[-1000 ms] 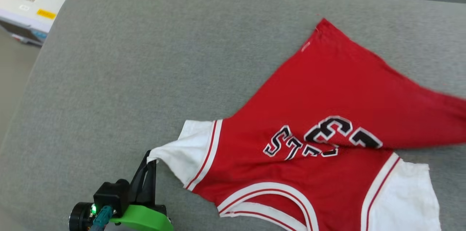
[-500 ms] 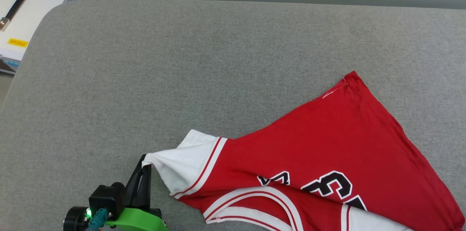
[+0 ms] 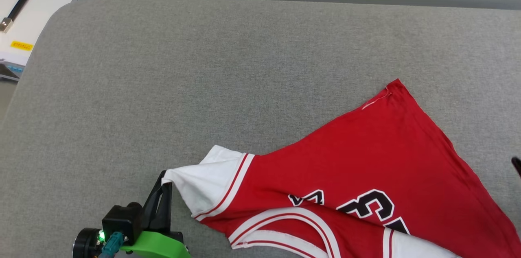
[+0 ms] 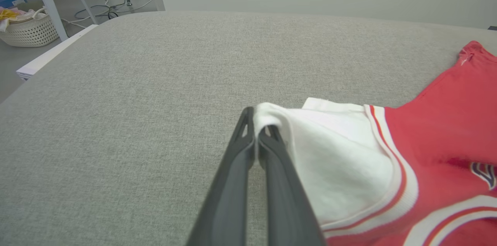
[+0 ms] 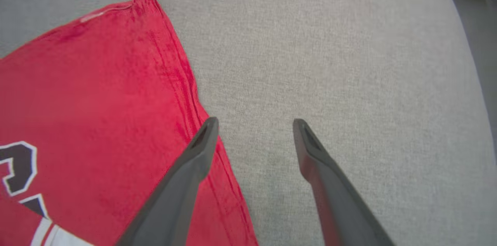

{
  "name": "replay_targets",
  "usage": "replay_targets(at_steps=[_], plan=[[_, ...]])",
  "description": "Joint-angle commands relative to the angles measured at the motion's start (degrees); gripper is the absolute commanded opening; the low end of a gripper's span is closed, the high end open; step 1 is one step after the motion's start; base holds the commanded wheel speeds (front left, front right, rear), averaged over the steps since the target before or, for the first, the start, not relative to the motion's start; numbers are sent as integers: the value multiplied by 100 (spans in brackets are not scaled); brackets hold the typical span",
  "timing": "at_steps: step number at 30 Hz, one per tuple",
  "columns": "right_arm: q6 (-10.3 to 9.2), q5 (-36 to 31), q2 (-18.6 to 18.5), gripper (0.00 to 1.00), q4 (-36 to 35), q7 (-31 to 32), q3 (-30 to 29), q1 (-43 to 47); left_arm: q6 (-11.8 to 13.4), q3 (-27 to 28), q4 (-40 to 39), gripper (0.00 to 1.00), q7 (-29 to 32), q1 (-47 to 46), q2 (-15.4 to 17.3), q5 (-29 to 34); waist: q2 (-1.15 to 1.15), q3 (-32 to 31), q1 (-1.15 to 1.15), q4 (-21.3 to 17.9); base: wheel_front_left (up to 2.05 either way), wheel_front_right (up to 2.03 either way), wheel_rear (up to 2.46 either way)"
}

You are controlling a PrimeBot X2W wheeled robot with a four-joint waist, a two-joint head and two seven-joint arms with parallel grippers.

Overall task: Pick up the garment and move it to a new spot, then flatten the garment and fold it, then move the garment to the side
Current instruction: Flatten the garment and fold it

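Note:
The garment point(image 3: 366, 160), a red jersey with white sleeves, striped trim and black numerals, lies spread on the grey cushioned surface point(image 3: 244, 66) at the lower right of the head view. My left gripper point(image 3: 165, 178) is shut on the tip of its white sleeve point(image 4: 330, 153), and the wrist view shows cloth pinched between the fingertips point(image 4: 248, 118). My right gripper point(image 5: 254, 123) stands open above the garment's right edge point(image 5: 186, 79), one finger over red cloth, the other over bare cushion. A dark fingertip point(image 3: 517, 165) shows at the head view's right edge.
A white case with a black handle point(image 3: 24, 1) stands off the surface's far left corner. A woven basket point(image 4: 29, 30), table legs and cables are on the floor beyond the left edge. The surface's rounded right edge point(image 5: 466, 63) is near my right gripper.
The head camera shifted, so the garment sits lower in view. My right gripper has opened. The left gripper still holds the sleeve tip.

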Motion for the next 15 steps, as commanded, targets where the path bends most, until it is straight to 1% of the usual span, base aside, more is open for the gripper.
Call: replay_targets(at_steps=[1,3,7,10,15], plan=[[-4,3,-102,100,-156,83,23,-258,7,-18,-40,0,6,-88,29,-9,0,76,0,79,0,0,0],[-4,33,-237,100,-361,278,110,-592,-7,-62,-61,0,3,-157,20,9,0,157,0,152,0,0,0],[-4,88,-548,100,-463,776,602,-1392,-53,-163,-71,0,-15,-348,-6,54,0,357,0,331,0,0,0],[-4,129,-741,100,-422,1326,1161,-2002,-85,-233,-70,0,-43,-508,-40,84,0,537,0,466,0,0,0],[-4,180,-956,100,-17,2101,2149,-3001,-130,-339,-47,0,-110,-757,-122,124,0,809,0,680,0,0,0]])
